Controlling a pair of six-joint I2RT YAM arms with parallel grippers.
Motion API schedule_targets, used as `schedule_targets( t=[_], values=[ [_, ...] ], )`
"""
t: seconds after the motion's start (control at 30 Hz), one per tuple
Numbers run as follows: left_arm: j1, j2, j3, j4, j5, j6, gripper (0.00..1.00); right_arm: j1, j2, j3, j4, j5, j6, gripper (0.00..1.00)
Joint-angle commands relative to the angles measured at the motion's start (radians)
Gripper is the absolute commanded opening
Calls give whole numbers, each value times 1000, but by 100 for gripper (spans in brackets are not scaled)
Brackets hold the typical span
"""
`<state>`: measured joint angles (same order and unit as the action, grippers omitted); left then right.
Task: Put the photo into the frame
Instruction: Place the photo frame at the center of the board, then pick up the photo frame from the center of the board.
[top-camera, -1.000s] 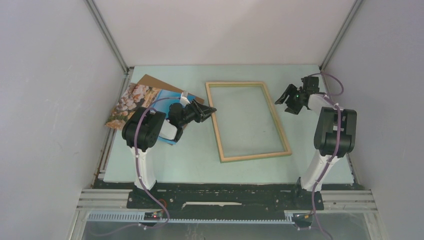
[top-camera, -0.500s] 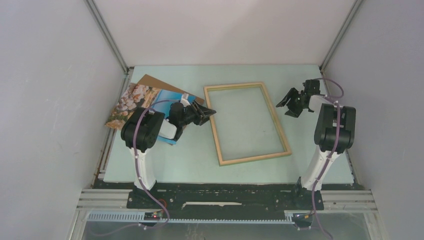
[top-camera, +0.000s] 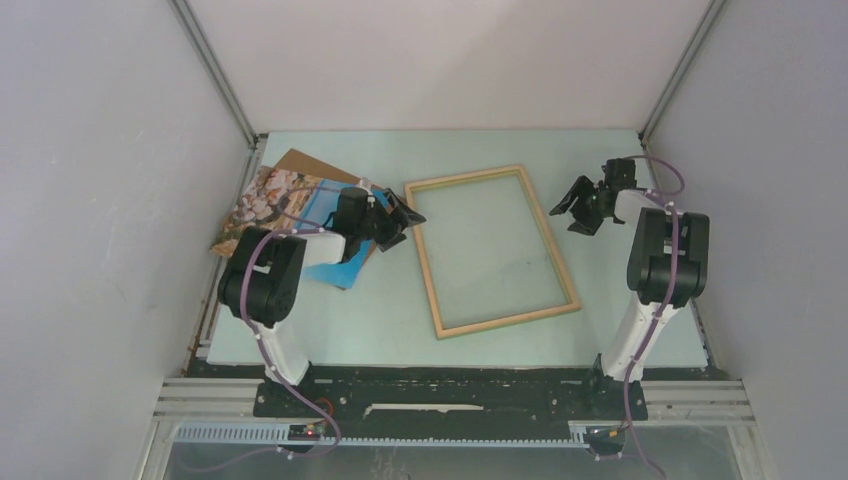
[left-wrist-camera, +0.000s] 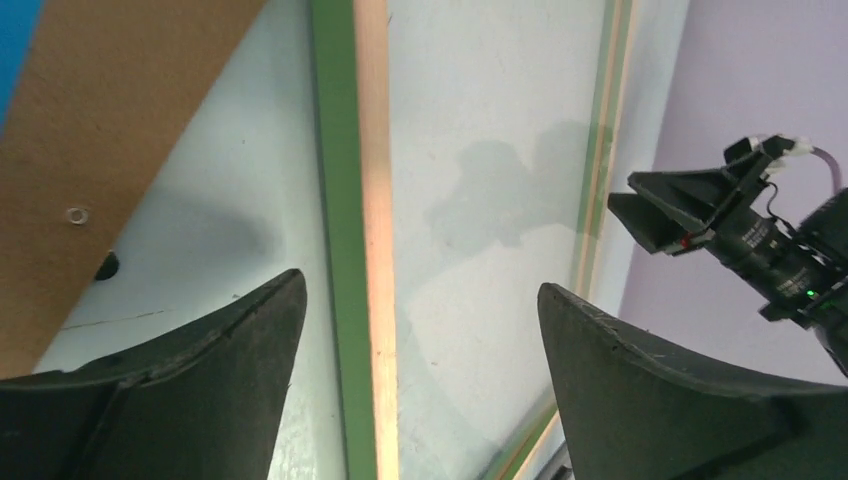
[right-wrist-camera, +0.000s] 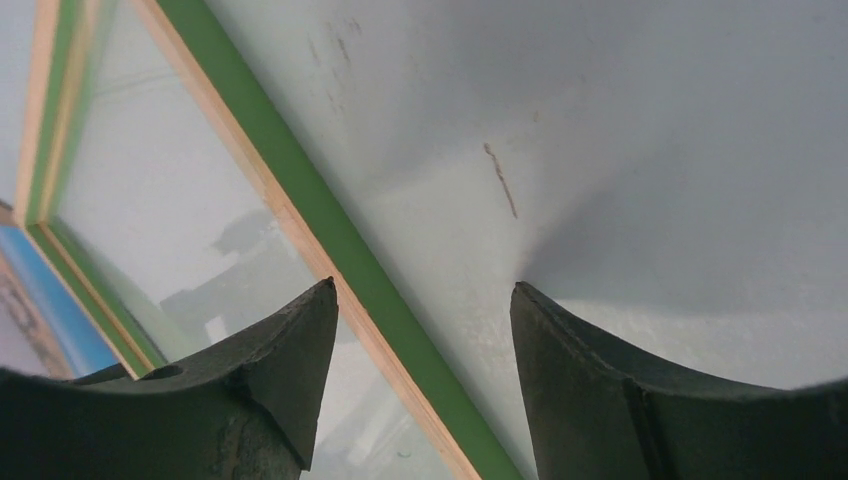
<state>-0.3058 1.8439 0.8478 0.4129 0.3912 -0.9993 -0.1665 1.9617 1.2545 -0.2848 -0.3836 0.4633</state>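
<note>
The frame (top-camera: 510, 320) lies flat mid-table, pale wood side up, its pane clear. My left gripper (top-camera: 403, 217) hovers open over the frame's left rail. In the left wrist view the green and wood rail (left-wrist-camera: 360, 200) runs between the spread fingers (left-wrist-camera: 210, 380) of my left gripper (left-wrist-camera: 420, 300), untouched. The photo (top-camera: 262, 205), rocky scenery and blue water, lies at the far left, partly under the left arm. My right gripper (top-camera: 577, 205) stands open just off the frame's right rail (right-wrist-camera: 300, 200), which passes between the tips of my right gripper (right-wrist-camera: 420, 300), nothing held.
A plain brown backing board (top-camera: 300, 163) lies under the photo at the back left; the left wrist view shows it as the brown board (left-wrist-camera: 120, 130) beside the rail. Grey walls close in both sides and the back. The right gripper (left-wrist-camera: 700, 210) shows across the frame.
The left gripper's jaws have spread wide and it has turned. The frame's far-left corner has shifted slightly left. The right gripper has barely moved.
</note>
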Motion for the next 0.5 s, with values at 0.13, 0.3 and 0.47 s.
schedule_targets(
  t=[0.13, 0.3, 0.47],
  values=[
    [-8, -173, 91, -379, -157, 229, 95, 16, -102, -3, -97, 121, -72, 73],
    [-82, -158, 116, -404, -170, 245, 89, 30, -78, -3, -90, 45, -77, 71],
    [-136, -105, 170, -466, -255, 255, 78, 28, -72, -13, -71, -19, -65, 68]
  ],
)
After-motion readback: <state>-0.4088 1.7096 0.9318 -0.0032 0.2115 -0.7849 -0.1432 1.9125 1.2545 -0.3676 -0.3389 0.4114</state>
